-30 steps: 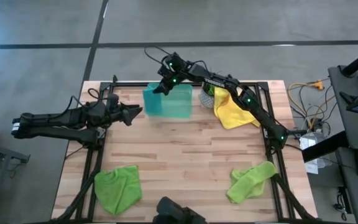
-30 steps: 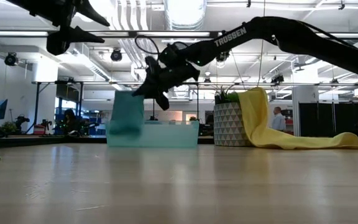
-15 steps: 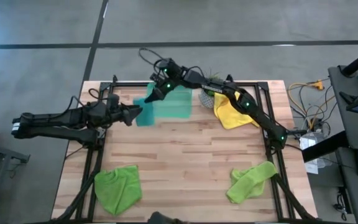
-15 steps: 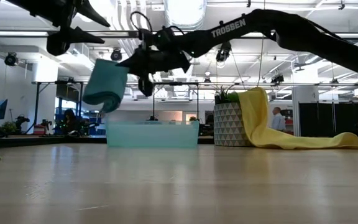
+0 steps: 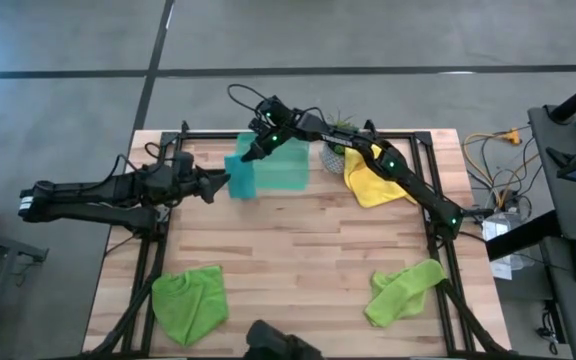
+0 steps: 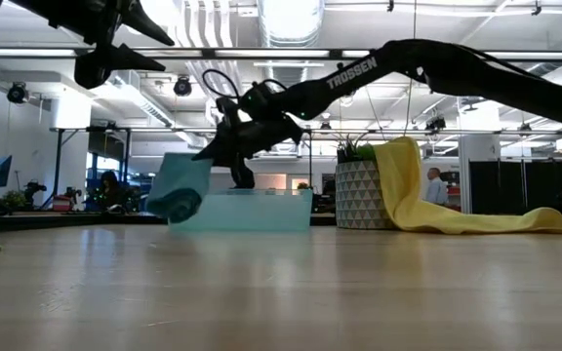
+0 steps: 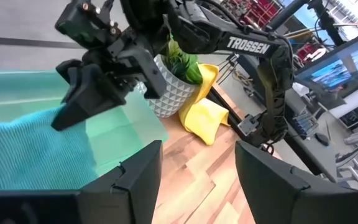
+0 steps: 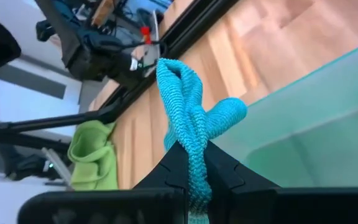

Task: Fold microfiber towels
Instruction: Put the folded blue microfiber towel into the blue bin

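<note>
Teal-blue microfiber towel [image 5: 240, 177] hangs from the right gripper [image 5: 252, 153], whose fingers are pinched tight on a bunched fold of the cloth; the right wrist view shows the fabric squeezed between the two fingertips with a loop standing out past them. The towel droops below and to the outer side of that gripper, off the table surface, at the near-left corner of the translucent green tray [image 5: 280, 167]. In the low view the towel [image 6: 178, 188] hangs in front of the tray's left end, its lower edge just above the wooden table [image 5: 298, 250].

Left gripper [image 5: 220, 181] is held above the table just beside the hanging towel, fingers parted and empty, pointing toward the right gripper.

Yellow towel [image 5: 373, 177] lies beneath the right arm's forearm, draped partly over a white patterned plant pot [image 5: 334, 156] that stands beside the tray. One lime green towel [image 5: 188, 303] lies crumpled at the table's front-left corner, well apart from both grippers. The other lime green towel [image 5: 402, 290] lies at the front-right corner, also well apart.
</note>
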You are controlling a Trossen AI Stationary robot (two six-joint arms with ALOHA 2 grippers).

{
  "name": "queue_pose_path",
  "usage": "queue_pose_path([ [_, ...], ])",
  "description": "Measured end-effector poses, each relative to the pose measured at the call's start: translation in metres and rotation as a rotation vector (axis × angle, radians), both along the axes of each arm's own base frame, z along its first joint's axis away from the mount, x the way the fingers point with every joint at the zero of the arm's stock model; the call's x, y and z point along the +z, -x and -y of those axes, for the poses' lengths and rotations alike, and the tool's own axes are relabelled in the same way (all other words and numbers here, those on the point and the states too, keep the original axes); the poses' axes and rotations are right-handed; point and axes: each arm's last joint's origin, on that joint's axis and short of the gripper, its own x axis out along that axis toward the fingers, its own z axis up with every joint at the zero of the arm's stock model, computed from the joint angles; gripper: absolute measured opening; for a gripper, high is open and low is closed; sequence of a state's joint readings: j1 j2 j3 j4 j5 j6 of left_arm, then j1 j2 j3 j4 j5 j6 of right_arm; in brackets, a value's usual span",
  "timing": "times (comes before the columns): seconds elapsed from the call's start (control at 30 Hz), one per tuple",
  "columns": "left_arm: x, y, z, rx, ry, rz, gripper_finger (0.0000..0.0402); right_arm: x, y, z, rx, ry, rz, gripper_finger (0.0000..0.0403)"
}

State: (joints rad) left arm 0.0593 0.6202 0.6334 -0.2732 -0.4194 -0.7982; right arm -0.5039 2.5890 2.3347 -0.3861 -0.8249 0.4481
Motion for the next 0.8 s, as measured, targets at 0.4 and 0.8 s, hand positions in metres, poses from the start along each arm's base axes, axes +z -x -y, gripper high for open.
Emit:
queue_pose_path([
  [0.4,-0.001,-0.001,0.000,0.000,0.000,-0.006,0.0187,-0.007,0.007,0.006,-0.082,0.135,-0.094,0.0018],
  [0.8,-0.002,-0.003,0.000,0.000,0.002,-0.013,0.0187,-0.003,0.005,-0.004,-0.089,0.387,-0.150,0.0018],
])
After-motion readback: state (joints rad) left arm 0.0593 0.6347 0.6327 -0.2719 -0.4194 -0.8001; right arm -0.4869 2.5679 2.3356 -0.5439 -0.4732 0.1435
